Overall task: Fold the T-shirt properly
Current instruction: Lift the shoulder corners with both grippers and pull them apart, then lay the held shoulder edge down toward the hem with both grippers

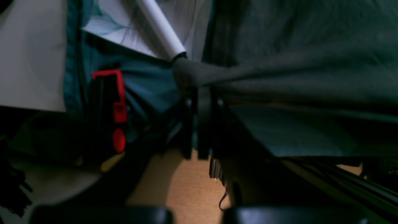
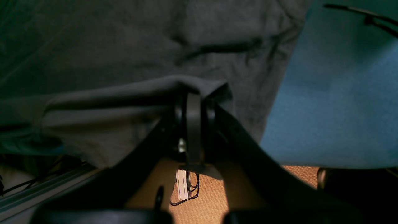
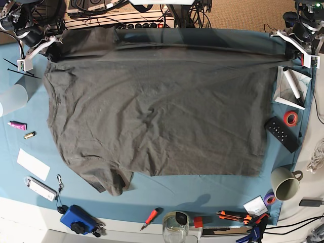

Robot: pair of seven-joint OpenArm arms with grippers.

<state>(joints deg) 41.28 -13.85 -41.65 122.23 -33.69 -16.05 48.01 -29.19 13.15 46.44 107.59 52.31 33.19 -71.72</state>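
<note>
The dark grey-brown T-shirt (image 3: 157, 111) lies spread over the blue table cloth (image 3: 202, 190), its far edge lifted and stretched taut between both arms. My left gripper (image 3: 287, 55) is at the far right of the base view, shut on a bunched corner of the shirt (image 1: 199, 74). My right gripper (image 3: 53, 54) at the far left is shut on the other corner, and cloth (image 2: 199, 85) drapes over its fingers. A sleeve (image 3: 114, 182) sticks out at the shirt's near left.
At the right edge are a white roll on a sheet (image 3: 291, 83), red tape (image 3: 290, 119), a black remote (image 3: 282, 134) and a mug (image 3: 284, 183). At the left are a translucent cup (image 3: 12, 98), small items and a paper slip (image 3: 33, 164). Tools, a jar (image 3: 175, 228) and a blue device (image 3: 77, 220) line the near edge.
</note>
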